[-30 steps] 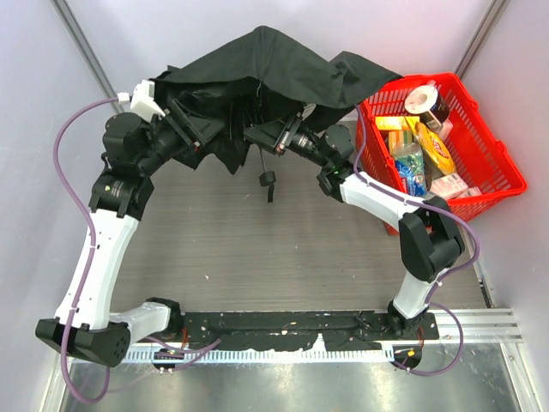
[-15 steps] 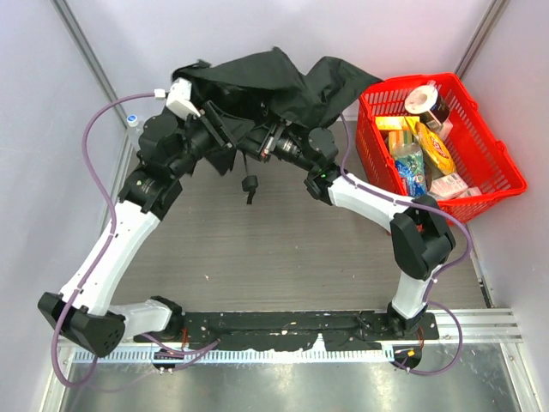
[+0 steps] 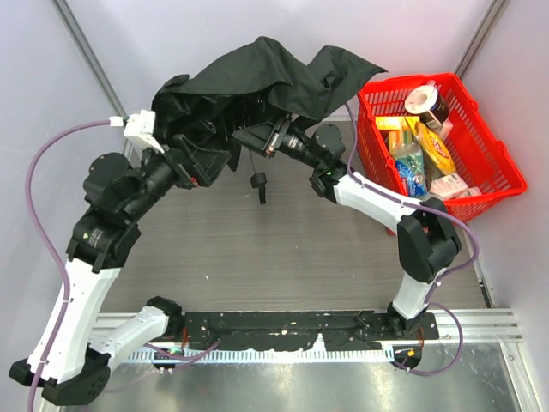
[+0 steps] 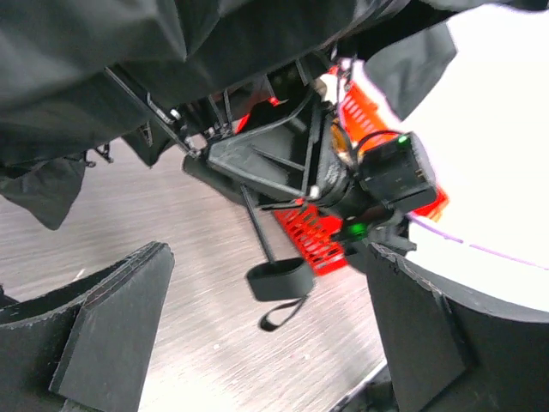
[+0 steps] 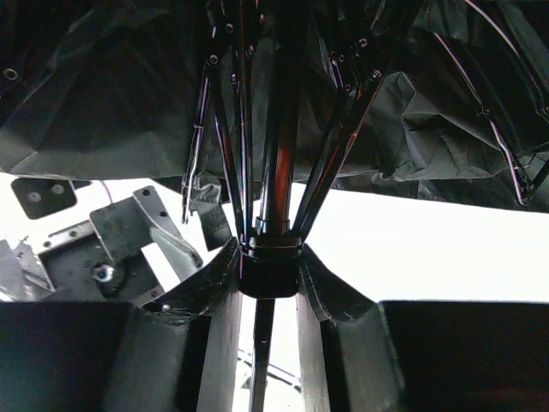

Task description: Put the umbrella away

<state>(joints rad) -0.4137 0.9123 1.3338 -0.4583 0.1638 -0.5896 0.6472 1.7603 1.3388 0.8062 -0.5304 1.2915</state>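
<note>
One grey wood-grain table carries the whole scene, with one red basket of groceries at its right side. One black umbrella hangs in the air just left of the basket, half collapsed. Its canopy sags in loose folds and one flap comes close to the basket's left rim, though I cannot tell whether they touch. It is probably kept off the table so the ribs can fold inward freely.

Two arms work on it. The right gripper, nearer the basket, is pinched on the umbrella's runner where the thin ribs meet around the shaft, a grip that suits sliding the runner to close the frame. The left gripper, farther from the basket, has its two fingers spread wide with nothing between them, apparently lined up under the drooping cloth to take a new hold.

One short handle points down toward the table, and one wrist strap dangles from it
</note>
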